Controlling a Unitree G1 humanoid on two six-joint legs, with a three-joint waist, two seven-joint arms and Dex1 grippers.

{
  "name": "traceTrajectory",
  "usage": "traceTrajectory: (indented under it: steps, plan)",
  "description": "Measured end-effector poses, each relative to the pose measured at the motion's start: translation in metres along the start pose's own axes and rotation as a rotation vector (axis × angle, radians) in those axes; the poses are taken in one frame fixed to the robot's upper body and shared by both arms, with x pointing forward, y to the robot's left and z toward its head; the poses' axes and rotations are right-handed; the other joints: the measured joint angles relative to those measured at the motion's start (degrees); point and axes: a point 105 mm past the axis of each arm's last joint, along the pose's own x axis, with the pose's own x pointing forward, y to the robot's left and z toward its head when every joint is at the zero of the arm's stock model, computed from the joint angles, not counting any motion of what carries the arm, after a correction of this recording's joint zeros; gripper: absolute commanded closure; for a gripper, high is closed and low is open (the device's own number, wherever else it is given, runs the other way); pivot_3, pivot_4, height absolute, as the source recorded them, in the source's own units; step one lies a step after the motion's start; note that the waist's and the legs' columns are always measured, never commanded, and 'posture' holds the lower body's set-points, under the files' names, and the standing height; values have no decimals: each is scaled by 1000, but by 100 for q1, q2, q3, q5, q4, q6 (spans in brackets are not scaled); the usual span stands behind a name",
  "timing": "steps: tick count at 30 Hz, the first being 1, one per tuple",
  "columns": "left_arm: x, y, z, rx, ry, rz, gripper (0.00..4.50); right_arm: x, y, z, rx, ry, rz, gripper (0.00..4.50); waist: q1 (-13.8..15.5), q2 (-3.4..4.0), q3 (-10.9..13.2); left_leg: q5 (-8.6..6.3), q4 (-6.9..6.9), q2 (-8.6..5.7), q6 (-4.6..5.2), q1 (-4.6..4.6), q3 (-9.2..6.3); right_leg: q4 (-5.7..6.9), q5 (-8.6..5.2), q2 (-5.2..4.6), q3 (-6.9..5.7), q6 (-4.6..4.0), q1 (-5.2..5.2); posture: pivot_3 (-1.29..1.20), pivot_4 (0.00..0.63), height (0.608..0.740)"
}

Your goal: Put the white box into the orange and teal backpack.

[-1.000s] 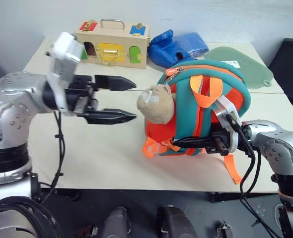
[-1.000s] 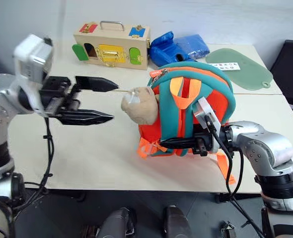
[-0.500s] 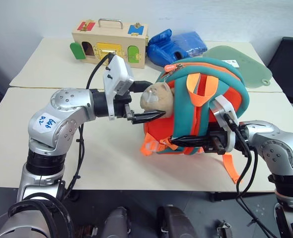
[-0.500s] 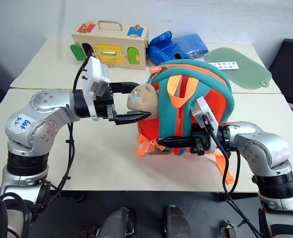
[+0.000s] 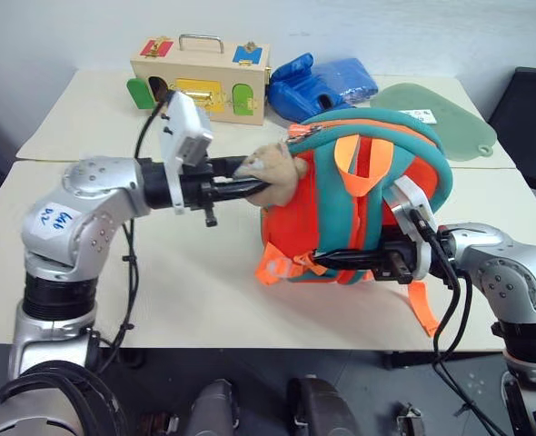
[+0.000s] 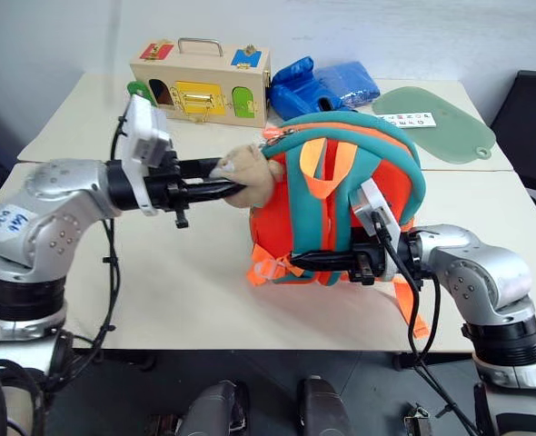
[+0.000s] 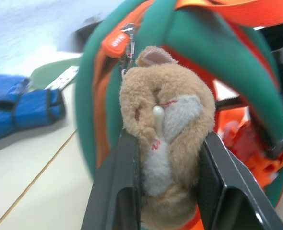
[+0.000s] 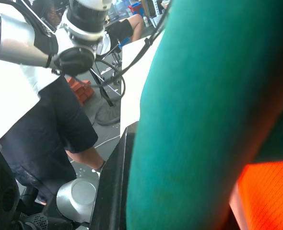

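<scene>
So the orange and teal backpack is standing upright on the pale table, straps facing the robot. The left gripper has its two black fingers clamped on the tan plush bear head at the bag's side; the wrist cam shows the plush squeezed between them. The right gripper is clenched on a teal strap low on the backpack. At the back of the table there's a wooden box with coloured doors, blue boxing gloves and a green mat. No sign of the white box.
</scene>
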Motion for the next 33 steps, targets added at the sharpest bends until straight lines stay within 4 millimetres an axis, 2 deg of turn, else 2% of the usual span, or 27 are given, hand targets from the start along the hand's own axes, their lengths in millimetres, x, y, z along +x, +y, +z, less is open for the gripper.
traceTrajectory:
  steps: [5,9,12,18,20,22,24,25,29,31,33]
  plan:
    - [-31,36,-19,1,93,105,3463,-14,5,2,5,-25,-28,4442,-33,0,0,-1,-4,0,1,-1,2,-2,-1,0,-1,-1,-2,0,150,740]
    - [-38,43,-28,-3,108,94,3463,-16,10,0,22,-43,-34,4442,-55,0,0,-1,-3,-1,2,-2,3,-1,-1,-2,0,-1,-2,0,150,740]
    - [-38,34,-41,-17,139,38,3463,-16,12,-3,35,-49,-39,4442,-94,1,-1,-2,-6,0,2,-1,5,0,-1,-2,3,-1,-4,0,150,740]
    - [-25,-18,-123,-89,340,-157,3463,-12,13,1,24,-69,-64,4442,-82,5,-3,-2,-5,5,3,0,8,7,-4,0,6,-7,-9,0,150,740]
    - [-19,-23,-132,-12,373,-179,3463,-9,13,2,3,-77,-76,4442,-76,2,-5,-7,-4,3,12,0,8,6,-4,-2,5,-7,-8,0,150,740]
    - [-11,-20,-134,92,382,-174,3463,-7,9,4,-24,-91,-113,4442,-61,11,-15,-17,-4,0,28,7,6,5,-4,-6,4,-7,1,0,150,740]
    - [-1,-12,-133,101,344,-125,3463,-7,5,6,-54,-94,-158,4442,-17,24,-25,-21,1,-4,38,8,5,7,-2,-10,4,-4,4,0,150,740]
    - [2,-7,-133,69,321,-92,3471,-7,3,6,-69,-88,-180,4092,-6,23,-24,-21,3,-2,39,5,4,7,-2,-9,3,-3,3,0,150,740]
    - [-2,0,-130,-70,266,-47,2212,-11,-4,-1,-97,-39,-260,2766,0,23,-25,-18,1,-2,34,0,3,9,-1,-7,1,-2,-4,0,150,740]
    - [-13,2,-124,-140,233,-37,1561,-20,-7,-7,-78,-10,-294,2085,-21,22,-24,-8,1,0,17,-6,5,8,-1,-5,1,-2,-9,0,150,740]
    - [-29,2,-114,-194,195,-31,928,-39,-14,-7,-70,6,-361,1358,-57,22,-24,-4,-2,-1,11,-7,6,6,-1,-7,2,-2,-10,0,150,740]
